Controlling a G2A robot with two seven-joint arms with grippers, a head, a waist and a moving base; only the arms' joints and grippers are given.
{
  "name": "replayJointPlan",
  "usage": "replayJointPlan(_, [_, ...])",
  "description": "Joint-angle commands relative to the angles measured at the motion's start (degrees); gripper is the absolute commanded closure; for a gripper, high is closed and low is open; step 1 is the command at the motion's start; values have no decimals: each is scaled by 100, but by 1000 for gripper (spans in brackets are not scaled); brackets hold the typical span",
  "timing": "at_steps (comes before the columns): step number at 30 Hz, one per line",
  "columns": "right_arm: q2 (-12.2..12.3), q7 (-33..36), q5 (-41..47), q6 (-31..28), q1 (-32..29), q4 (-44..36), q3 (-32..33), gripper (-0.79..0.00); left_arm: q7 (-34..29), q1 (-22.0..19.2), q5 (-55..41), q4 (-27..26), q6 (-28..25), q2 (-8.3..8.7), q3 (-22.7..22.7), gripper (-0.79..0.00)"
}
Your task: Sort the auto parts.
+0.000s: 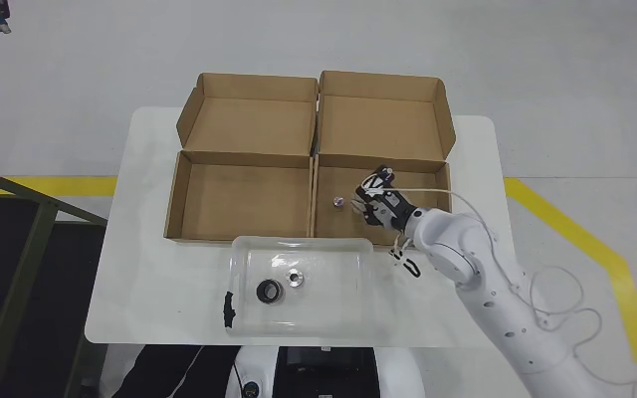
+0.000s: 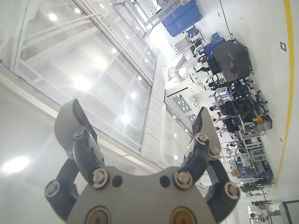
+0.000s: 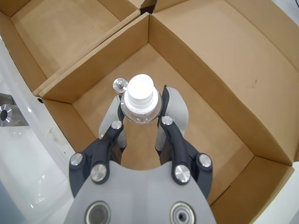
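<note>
Cardboard right box (image 3: 210, 75) already loaded with one small metal fastener (image 3: 119, 85), lying just beyond tips of right hand (image 3: 142, 100). White stepped part (image 3: 140, 92) clamped between right hand's fingers (image 3: 174, 103), held above box floor, not yet released. Black ring (image 1: 268, 292) and metal piece (image 1: 295, 278) left in clear tray (image 1: 343, 313), off to side of right hand, well apart from it. Sorting judged partly done: one part placed, one in grip, two waiting. Left hand (image 2: 138, 108) held spread apart, nothing gripped, aimed at ceiling.
</note>
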Motion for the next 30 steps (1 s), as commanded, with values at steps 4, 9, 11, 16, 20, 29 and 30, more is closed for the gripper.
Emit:
replayJointPlan(4, [-29,13,-5,0,57,116,-65,-182,0,0,0,0,0,0,0,-785])
replayJointPlan(9, [-46,9,-1,-5,58,178,-84,-308,0,0,0,0,0,0,0,-785])
replayJointPlan(11, [-50,6,3,-14,50,191,-77,-363,0,0,0,0,0,0,0,-785])
replayJointPlan(16, [-45,-10,26,-37,-15,87,3,-785,0,0,0,0,0,0,0,-785])
replayJointPlan(20, [-13,-57,-5,-66,-160,-232,168,-785,0,0,0,0,0,0,0,-785])
replayJointPlan(29, [106,-12,-59,-294,-715,-1697,731,-785,0,0,0,0,0,0,0,-785])
replayJointPlan(30, [116,10,-55,-344,-768,-1854,764,-785,0,0,0,0,0,0,0,-785])
